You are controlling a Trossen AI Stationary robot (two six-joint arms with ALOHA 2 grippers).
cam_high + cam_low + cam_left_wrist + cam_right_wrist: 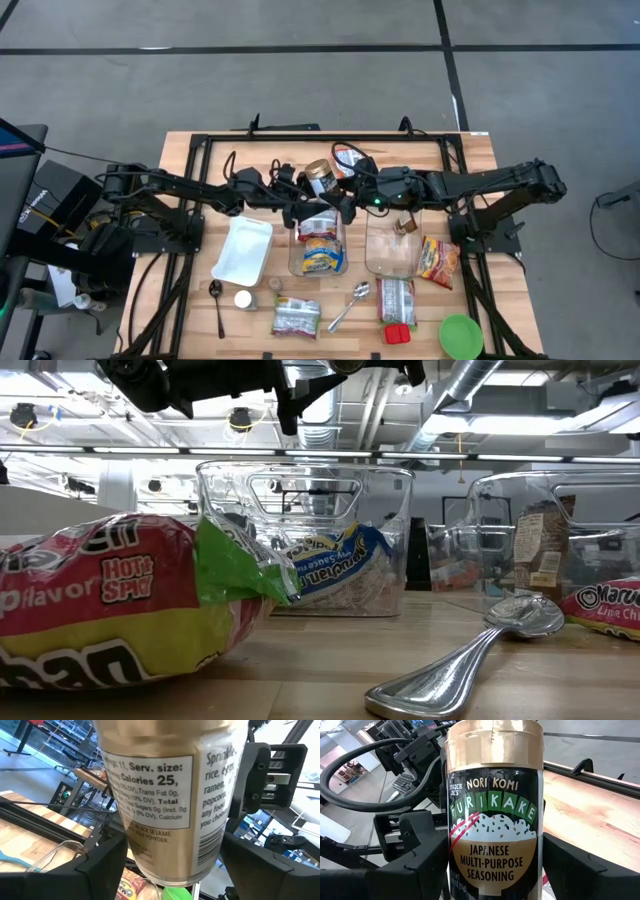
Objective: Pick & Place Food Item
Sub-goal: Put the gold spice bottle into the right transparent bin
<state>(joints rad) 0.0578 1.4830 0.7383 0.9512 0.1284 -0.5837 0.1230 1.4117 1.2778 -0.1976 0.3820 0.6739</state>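
Wooden slats of the table (190, 150) take up the middle and lower part of the high view, and I see both arms meeting over the middle, the furikake jar (319, 177) held between them above the left clear bin (318, 245). Left gripper (305, 200) and right gripper (345, 190) sit on opposite sides of it; this looks to me like a handover in mid-air. Ramen packs, a spoon (350, 305) and a white tray (243, 250) lie around below.

Low view now: I'm level with the table, a ramen packet (110, 610) close up, the clear bin (305, 535) behind it, dark arm parts at the top. The jar isn't shown here.

Left wrist view: the jar (167, 795) fills the frame, nutrition label toward me, my 2 fingers (105, 870) clamped on its sides.

Right wrist view: the front label of the jar (492, 815) reads clearly, this arm's fingers (415, 855) pressed on either flank too.

So 2 grips on 1 jar. I'd judge the clean way is to let 1 side ease off only once the other is firm, keep the jar upright, then lower it straight into a bin.
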